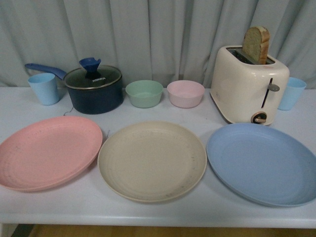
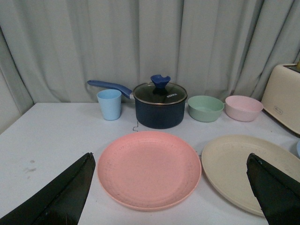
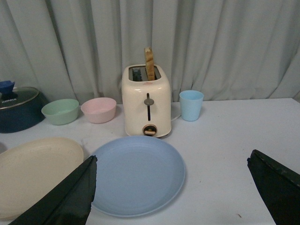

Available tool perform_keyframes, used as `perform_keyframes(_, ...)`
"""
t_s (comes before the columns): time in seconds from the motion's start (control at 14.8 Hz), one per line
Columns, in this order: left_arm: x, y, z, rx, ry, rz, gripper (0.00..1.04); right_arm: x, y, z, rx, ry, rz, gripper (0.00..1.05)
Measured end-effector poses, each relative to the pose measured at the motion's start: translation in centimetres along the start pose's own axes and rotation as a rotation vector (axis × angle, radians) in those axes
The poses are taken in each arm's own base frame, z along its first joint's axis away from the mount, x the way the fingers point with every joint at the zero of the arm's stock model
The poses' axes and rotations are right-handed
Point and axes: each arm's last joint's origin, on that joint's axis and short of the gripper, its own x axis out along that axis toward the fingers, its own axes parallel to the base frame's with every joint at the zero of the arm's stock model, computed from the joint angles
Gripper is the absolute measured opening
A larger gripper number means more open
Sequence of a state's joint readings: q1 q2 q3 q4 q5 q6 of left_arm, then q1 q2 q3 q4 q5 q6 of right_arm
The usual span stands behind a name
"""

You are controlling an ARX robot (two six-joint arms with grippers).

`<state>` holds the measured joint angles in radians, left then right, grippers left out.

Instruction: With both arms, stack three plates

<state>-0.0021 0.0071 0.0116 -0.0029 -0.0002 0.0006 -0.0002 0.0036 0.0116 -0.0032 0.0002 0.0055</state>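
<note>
My left fingers (image 2: pixel 61 197) and right fingers (image 3: pixel 65 197) are wide apart and empty: the pink plate (image 2: pixel 149 169) lies flat on the desk (image 2: pixel 56 136) just ahead of the left pair, the blue plate (image 3: pixel 136 173) ahead of the right pair, the cream plate (image 2: pixel 239 168) between them. They look light, stiff and matte, so I would pinch the near rim.

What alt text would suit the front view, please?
A pink plate, beige plate and blue plate lie side by side on a table. Behind stand a blue cup, lidded saucepan, green bowl, pink bowl, toaster with toast, second blue cup.
</note>
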Motion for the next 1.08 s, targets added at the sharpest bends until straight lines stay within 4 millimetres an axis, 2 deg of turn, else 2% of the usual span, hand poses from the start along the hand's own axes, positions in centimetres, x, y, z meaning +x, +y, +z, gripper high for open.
perform_keyframes(1.08, 0.00, 0.00, 0.00, 0.000, 0.000, 0.000, 0.98, 0.00, 0.00, 0.00, 0.000, 0.000, 0.000, 0.98)
